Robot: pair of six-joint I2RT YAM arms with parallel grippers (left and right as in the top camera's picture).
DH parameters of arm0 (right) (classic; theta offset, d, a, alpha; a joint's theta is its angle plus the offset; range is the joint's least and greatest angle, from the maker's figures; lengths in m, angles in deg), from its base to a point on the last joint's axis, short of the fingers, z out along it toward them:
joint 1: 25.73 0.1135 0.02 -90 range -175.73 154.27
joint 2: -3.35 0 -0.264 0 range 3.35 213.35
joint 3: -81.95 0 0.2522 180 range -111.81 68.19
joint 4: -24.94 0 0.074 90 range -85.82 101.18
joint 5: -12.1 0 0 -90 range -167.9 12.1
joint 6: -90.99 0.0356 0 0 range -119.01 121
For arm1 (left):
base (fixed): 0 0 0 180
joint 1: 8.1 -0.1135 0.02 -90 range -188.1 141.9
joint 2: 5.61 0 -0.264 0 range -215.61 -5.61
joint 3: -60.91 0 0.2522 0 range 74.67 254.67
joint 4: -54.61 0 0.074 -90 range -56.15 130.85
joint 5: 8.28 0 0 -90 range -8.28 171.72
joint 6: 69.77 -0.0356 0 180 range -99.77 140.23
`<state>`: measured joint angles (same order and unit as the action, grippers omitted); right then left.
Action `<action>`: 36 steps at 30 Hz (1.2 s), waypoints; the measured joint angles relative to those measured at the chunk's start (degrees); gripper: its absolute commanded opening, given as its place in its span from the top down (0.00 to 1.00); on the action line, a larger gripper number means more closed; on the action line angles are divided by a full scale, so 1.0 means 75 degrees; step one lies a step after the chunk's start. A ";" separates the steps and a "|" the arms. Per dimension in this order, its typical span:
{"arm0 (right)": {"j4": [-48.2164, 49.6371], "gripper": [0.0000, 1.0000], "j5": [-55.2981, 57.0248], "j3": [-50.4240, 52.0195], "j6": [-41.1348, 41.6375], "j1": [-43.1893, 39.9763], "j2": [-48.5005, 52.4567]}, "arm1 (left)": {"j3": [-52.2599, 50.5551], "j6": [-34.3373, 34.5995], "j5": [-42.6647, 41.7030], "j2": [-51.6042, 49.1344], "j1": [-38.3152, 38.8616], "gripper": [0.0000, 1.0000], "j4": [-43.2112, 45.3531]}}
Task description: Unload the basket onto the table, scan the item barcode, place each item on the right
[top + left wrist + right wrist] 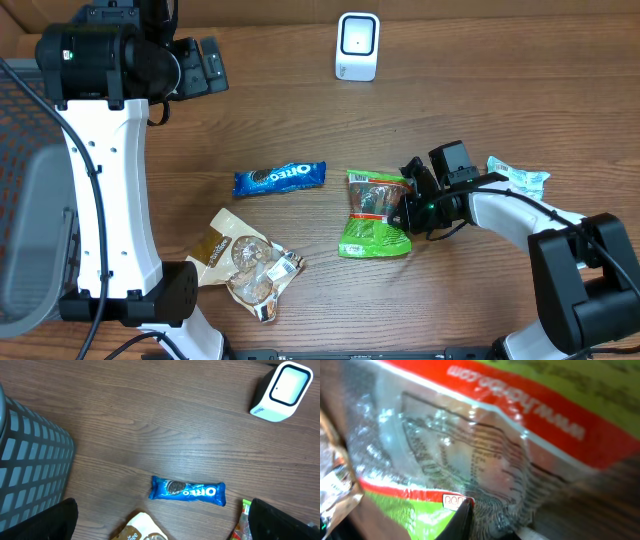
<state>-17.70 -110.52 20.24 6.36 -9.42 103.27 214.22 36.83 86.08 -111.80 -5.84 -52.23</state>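
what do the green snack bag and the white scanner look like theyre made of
The green snack bag looks like thin glossy plastic film: it crinkles and throws bright glare in the right wrist view. The white scanner seems hard moulded plastic, with smooth rounded corners and a shiny face.

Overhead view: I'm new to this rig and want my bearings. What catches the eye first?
The bright green bag at mid-table, with the right hand shut on its right edge. Next, the blue Oreo pack to its left and the white scanner at the far edge.
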 measured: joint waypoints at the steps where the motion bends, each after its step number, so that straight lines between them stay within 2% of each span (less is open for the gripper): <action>1: -0.0201 0.96 -0.0090 -0.0087 -0.0131 -0.0023 0.0000 | 0.0000 0.0000 0.0000 0.0000 0.0000 0.00 0.0003; 11: -0.2119 0.96 -0.1218 -0.1868 -0.1676 -0.0219 -0.0125 | 0.0000 0.0000 0.0000 0.0000 0.0000 0.00 0.0003; 18: -0.2675 0.94 -0.0638 -0.1953 -0.1603 -0.0221 -0.0248 | 0.0000 0.0000 0.0000 0.0000 0.0000 0.00 0.0003; 19: -0.2719 0.75 -0.0364 -0.1953 -0.1483 -0.0221 -0.0248 | 0.0000 0.0000 0.0000 0.0000 0.0000 0.00 0.0000; 21: -0.2751 0.09 0.0026 -0.1953 -0.1241 -0.0221 -0.0239 | 0.0000 0.0000 0.0000 0.0000 0.0000 0.00 0.0003; 22: -0.2734 0.00 0.0204 -0.1953 -0.1142 -0.0221 -0.0233 | 0.0000 0.0000 0.0000 0.0000 0.0000 0.00 0.0000; 33: -0.0880 0.00 0.1137 -0.1961 -0.0458 -0.0221 0.0513 | 0.0000 0.0000 0.0000 0.0000 0.0000 0.00 0.0003; 36: -0.0723 0.06 0.1145 -0.2017 -0.0417 -0.0221 0.0918 | 0.0000 0.0000 0.0003 0.0000 0.0000 0.00 0.0003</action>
<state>-23.12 -101.93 5.12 3.24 -11.08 110.15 214.22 36.83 86.10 -111.80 -5.84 -52.21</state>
